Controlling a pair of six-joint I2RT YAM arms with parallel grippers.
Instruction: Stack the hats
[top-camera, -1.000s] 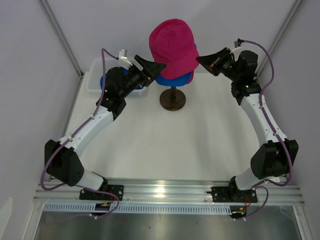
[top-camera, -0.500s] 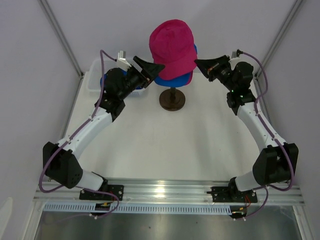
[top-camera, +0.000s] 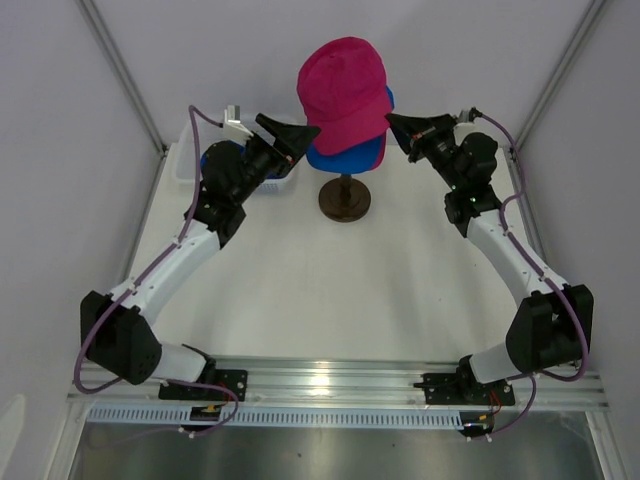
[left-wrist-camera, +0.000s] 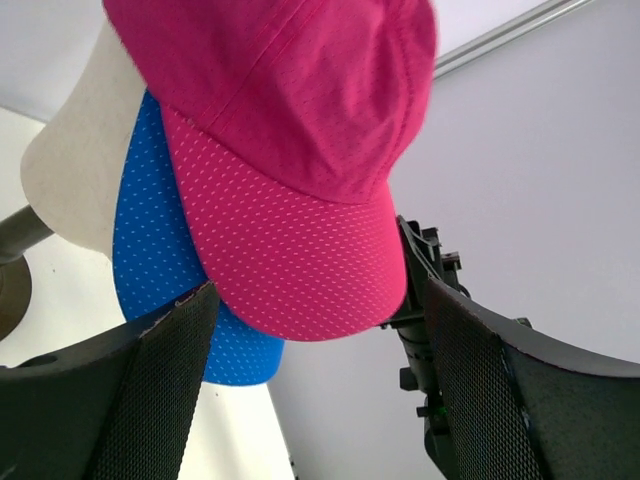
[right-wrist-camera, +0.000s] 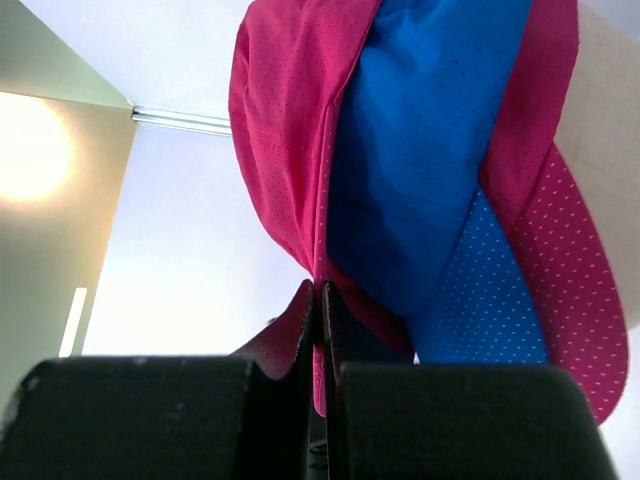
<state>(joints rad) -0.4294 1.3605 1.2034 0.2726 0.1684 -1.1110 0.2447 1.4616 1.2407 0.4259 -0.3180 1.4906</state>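
Note:
A pink hat (top-camera: 342, 85) sits on top of a blue hat (top-camera: 352, 155) on the cream mannequin head (left-wrist-camera: 75, 165). My right gripper (top-camera: 393, 121) is at the stack's right side, shut on a fold of the pink hat's lower edge (right-wrist-camera: 322, 290); the blue hat (right-wrist-camera: 430, 150) shows inside the pink one. My left gripper (top-camera: 305, 135) stands open on the stack's left. Its fingers (left-wrist-camera: 150, 390) spread wide below the pink brim (left-wrist-camera: 290, 250) without touching it. Another blue hat (top-camera: 208, 158) lies in the basket, mostly hidden by the left arm.
The mannequin head stands on a dark round stand (top-camera: 345, 198) at the back middle of the white table. A white mesh basket (top-camera: 185, 160) stands at the back left against the wall. Metal frame posts run up both back corners.
My right gripper, still shut, has moved left and closer to the stack. The left gripper has shifted slightly left and farther back, still open. The hats on the head have barely moved.

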